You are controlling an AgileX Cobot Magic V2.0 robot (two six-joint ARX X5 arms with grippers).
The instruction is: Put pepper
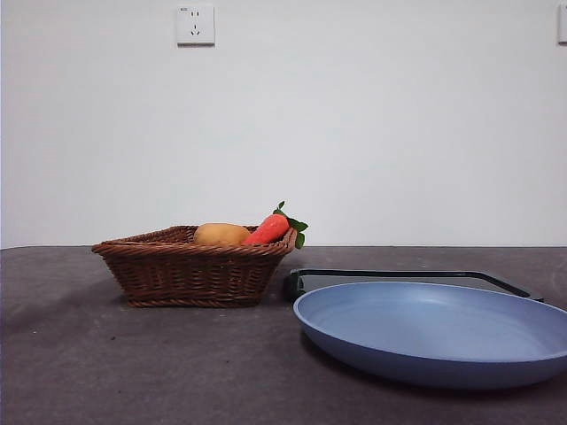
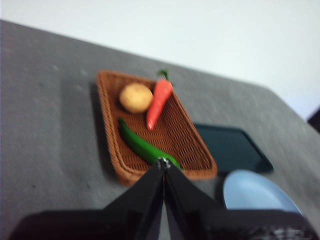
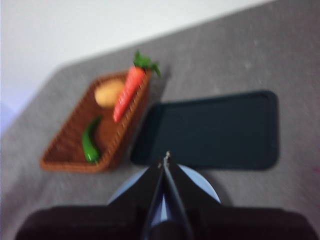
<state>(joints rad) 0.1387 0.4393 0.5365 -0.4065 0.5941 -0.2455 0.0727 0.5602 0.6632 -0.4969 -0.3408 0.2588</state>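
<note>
While both arms wait above the dark grey tabletop (image 1: 80,363), the pepper (image 2: 142,143) lies in the brown wicker basket (image 1: 190,270), alongside a yellowish potato (image 2: 135,97) and an orange carrot (image 2: 159,101) whose leafy end rests at the basket's rim. Beside the basket sits a flat black tray (image 3: 212,130), and a blue plate (image 1: 434,332) stands in front of it. Left gripper (image 2: 163,162) and right gripper (image 3: 165,160) each have their jaws pressed together, holding nothing.
</note>
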